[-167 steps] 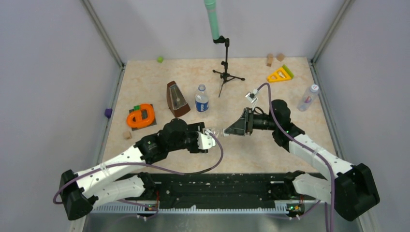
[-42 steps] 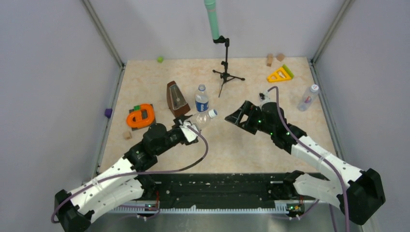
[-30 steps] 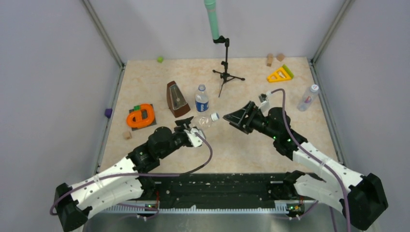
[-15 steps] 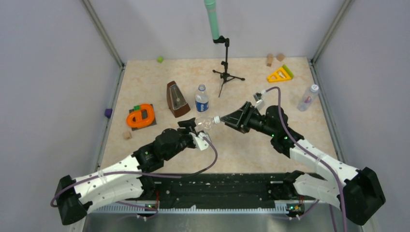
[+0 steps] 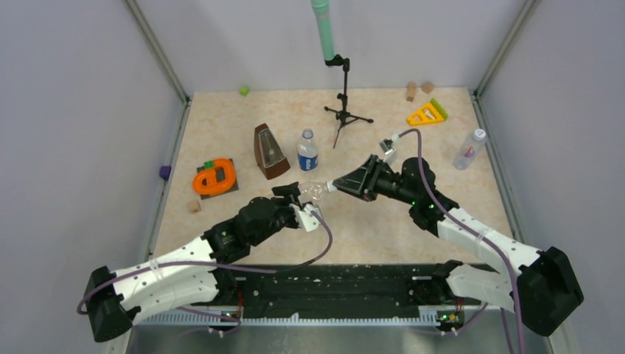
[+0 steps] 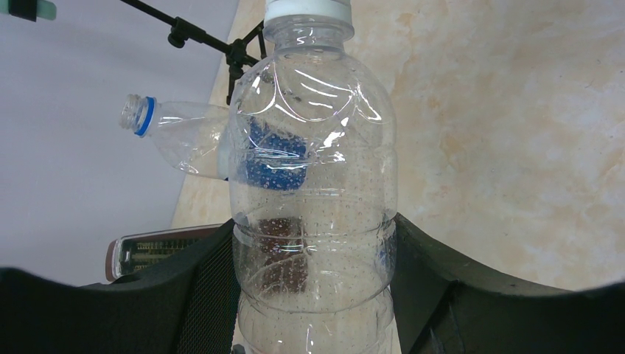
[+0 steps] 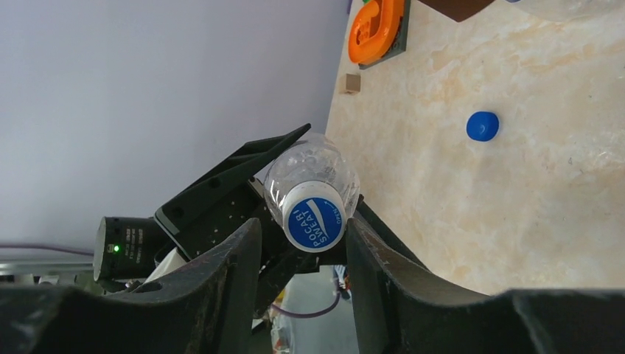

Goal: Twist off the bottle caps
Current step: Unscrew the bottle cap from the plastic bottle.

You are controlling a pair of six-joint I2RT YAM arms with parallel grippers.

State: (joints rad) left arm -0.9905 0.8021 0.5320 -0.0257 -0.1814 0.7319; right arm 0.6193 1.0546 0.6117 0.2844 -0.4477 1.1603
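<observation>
The bottle caps [image 7: 315, 221] stand at one off, two on. The dark blue cap [image 7: 483, 126] lies loose on the table [image 7: 560, 184], and the labelled bottle [image 6: 184, 140] is open-necked (blue ring bare). The left gripper [image 6: 313, 280] is clamped on the clear bottle [image 6: 313, 184], with its white cap [image 6: 308, 9] aimed at the right gripper [image 7: 304, 220]. That gripper's fingers [image 7: 221, 295] flank the cap; I cannot tell whether they pinch it. A second ago they stood wider, just short of it. The far-right bottle [image 5: 469, 151] is capped.

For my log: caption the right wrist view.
Right gripper brackets the printed cap of a bottle the left gripper holds; loose blue cap on table.
</observation>
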